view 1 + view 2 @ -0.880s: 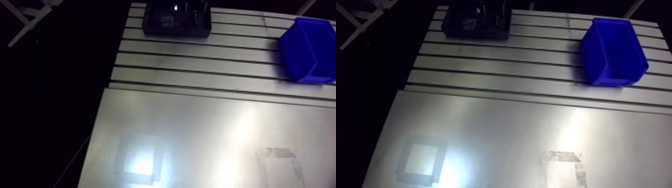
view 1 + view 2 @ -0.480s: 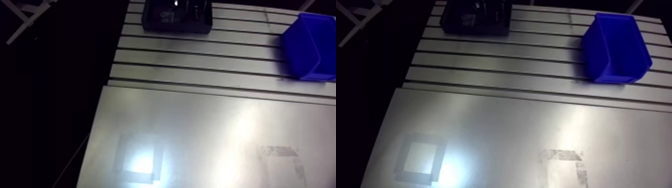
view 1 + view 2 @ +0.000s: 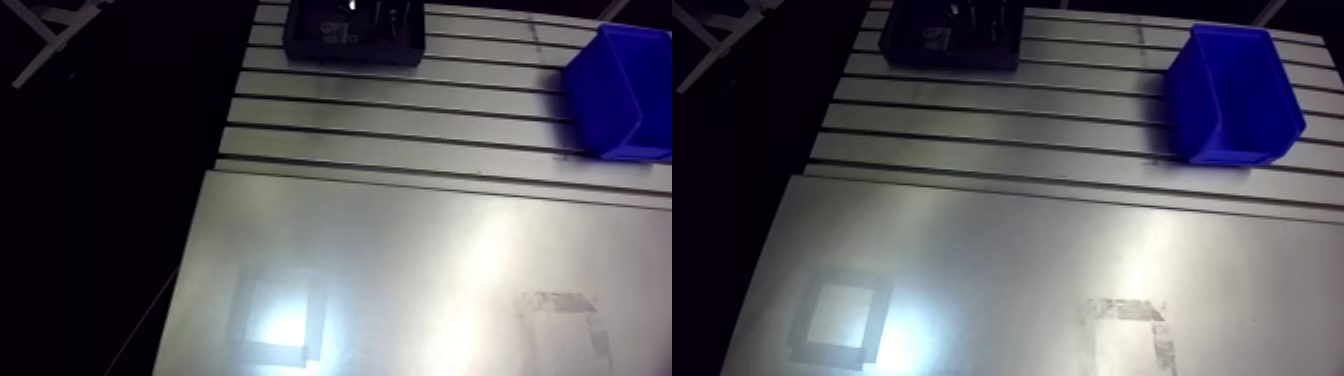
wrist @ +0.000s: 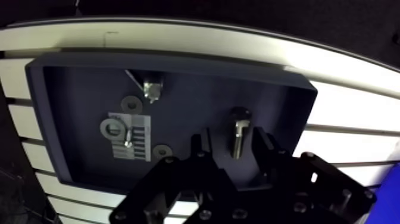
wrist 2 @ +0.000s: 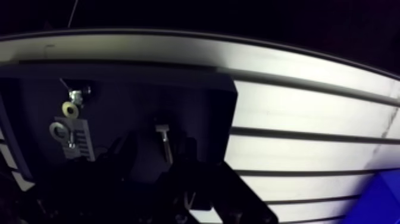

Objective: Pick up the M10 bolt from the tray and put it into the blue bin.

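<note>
Stage: the approach to the grasp, as I judge it. The bolt is not yet gripped and nothing has been carried.
Pincer (image 4: 232, 143): open and low over the tray, one finger on each side of the bolt's shank. I cannot tell whether either finger touches the bolt.
M10 bolt (image 4: 238, 132): lies flat on the tray floor, apart from the other hardware and nearer one side wall. Its head points to the tray's far wall, away from the pincer.
Tray (image 4: 178, 65): dark and shallow, at the far edge of the slotted desk (image 3: 1022, 260).
Blue bin (image 3: 1232, 95): stands on the desk well apart from the tray, along the same slotted stretch. No bolt shows in it.
Done so far: the pincer is lined up over the bolt inside the tray.
Left to do: close on the shank, lift clear of the tray wall, cross from the tray to the bin and let go.
Count, bolts: two. One is between the fingers. A second bolt (image 4: 153, 90) with a bright hex head lies near the tray's far wall.
Count, washers: three, as far as I can tell, clustered by the label, with the largest washer (image 4: 112, 127) touching its edge.
Count, small screw (image 4: 127, 140): one, on the label.
Count, label (image 4: 134, 138): one pale slip on the tray floor.
Count, containers: one tray and one bin.
</note>
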You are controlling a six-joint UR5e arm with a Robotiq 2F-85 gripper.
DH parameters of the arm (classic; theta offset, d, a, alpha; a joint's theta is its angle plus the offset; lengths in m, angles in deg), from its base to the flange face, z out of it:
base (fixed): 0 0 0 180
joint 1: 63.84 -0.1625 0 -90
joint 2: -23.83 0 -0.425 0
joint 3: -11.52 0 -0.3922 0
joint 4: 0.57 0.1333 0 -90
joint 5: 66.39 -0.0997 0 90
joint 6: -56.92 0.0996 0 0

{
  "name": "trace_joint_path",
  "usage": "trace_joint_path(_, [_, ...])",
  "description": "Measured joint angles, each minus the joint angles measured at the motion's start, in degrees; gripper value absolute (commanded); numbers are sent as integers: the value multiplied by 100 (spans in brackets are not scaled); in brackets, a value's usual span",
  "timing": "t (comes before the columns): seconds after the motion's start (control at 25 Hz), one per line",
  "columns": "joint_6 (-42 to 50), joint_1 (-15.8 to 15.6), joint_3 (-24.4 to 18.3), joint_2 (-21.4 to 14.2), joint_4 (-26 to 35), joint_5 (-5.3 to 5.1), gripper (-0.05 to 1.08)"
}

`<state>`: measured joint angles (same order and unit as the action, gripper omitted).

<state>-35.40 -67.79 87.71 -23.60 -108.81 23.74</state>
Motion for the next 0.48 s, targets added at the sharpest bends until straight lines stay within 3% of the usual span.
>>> trace_joint_path(0.48, [0,0,0,-6,8,-8,62])
